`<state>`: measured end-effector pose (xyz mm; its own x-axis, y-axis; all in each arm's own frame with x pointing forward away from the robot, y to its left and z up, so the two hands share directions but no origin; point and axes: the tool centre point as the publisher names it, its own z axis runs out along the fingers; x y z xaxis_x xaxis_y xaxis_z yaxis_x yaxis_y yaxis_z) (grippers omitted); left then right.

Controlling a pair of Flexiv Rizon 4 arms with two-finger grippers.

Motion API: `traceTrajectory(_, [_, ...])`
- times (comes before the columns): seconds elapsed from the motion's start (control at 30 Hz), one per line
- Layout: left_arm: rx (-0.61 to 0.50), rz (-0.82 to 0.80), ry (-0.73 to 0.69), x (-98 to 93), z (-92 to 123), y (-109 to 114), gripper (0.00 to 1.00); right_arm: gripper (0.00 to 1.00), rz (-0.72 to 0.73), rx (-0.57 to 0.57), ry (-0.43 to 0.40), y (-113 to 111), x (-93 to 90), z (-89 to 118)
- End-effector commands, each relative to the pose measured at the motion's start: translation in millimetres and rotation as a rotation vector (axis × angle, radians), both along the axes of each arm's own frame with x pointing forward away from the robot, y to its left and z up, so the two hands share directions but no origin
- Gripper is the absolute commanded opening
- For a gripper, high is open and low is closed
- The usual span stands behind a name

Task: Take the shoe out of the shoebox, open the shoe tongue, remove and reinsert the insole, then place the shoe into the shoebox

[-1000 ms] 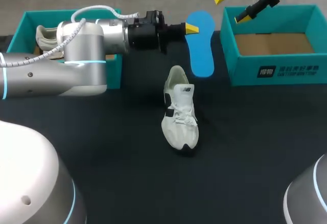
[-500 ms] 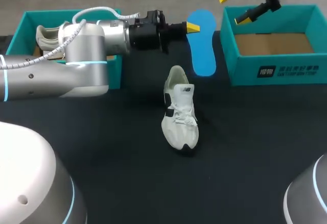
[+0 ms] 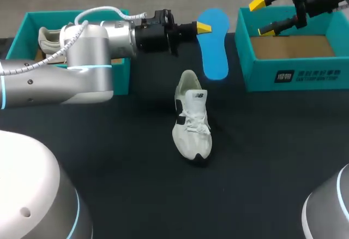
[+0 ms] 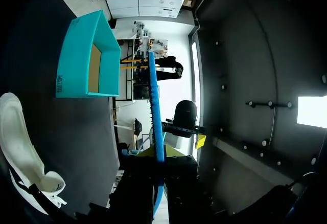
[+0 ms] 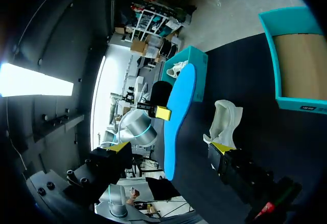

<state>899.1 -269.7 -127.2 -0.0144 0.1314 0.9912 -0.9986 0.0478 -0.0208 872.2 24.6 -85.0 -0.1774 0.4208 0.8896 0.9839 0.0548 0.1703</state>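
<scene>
Left gripper (image 3: 204, 28): clamped on the insole, 1 yellow tip showing against its near edge in the head view; in the left wrist view (image 4: 157, 180) the insole ran edge-on between both fingers.
Insole (image 3: 214, 43): blue, held off the table in the gap between the 2 boxes, beyond the shoe's heel; it appeared as a thin blue line in the left wrist view (image 4: 155, 127) and broadside in the right wrist view (image 5: 178, 117).
Left arm (image 3: 82, 59): came in from the left, stretched across the front of the left shoebox.
Right gripper (image 3: 264, 16): fingers apart and holding nothing, poised over the far left corner of the right shoebox; its 2 yellow tips stood wide apart in its own view (image 5: 170, 148).
Shoe (image 3: 192, 117): white, upright on its sole on the table, toe toward the robot, heel toward the insole, apart from both grippers.
Right shoebox (image 3: 293, 76): teal, open, brown floor bare inside.
Left shoebox (image 3: 27, 22): teal, open, partly hidden by the left arm.
Second shoe (image 3: 50, 40): pale, lying inside the left shoebox.
Table (image 3: 120, 162): dark surface under the shoe and both boxes.
</scene>
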Motion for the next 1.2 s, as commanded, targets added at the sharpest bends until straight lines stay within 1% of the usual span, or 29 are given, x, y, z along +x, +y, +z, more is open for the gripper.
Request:
traceTrajectory(0.03, [0.002,0.001,-0.004,-0.4,2,2,0.0,1.0,0.006,0.063,0.004,-3,-1.9,-10])
traceTrajectory(0.13, [0.004,-0.003,-0.006,-0.1,3,2,0.0,1.0,0.01,0.062,0.018,-4,-2.1,-15])
traceTrajectory(0.3, [0.005,-0.009,-0.006,-0.1,3,2,0.0,1.0,-0.006,0.107,0.052,-5,-1.4,-22])
traceTrajectory(0.53, [-0.015,-0.028,-0.042,2.1,5,3,0.0,1.0,-0.011,0.106,0.051,-6,-1.0,-22])
traceTrajectory(0.73, [-0.007,-0.05,-0.075,4.4,3,4,0.0,1.0,-0.011,0.106,0.051,-6,-1.0,-22])
traceTrajectory(0.87, [-0.009,-0.043,-0.156,6.4,4,5,0.0,1.0,-0.011,0.106,0.051,-6,-1.0,-22])
traceTrajectory(0.93, [-0.023,-0.041,-0.165,6.8,5,4,0.0,1.0,-0.011,0.106,0.051,-6,-1.0,-22])
traceTrajectory(1.2, [-0.013,-0.037,-0.208,6.7,8,5,0.0,1.0,-0.011,0.106,0.051,-6,-1.0,-22])
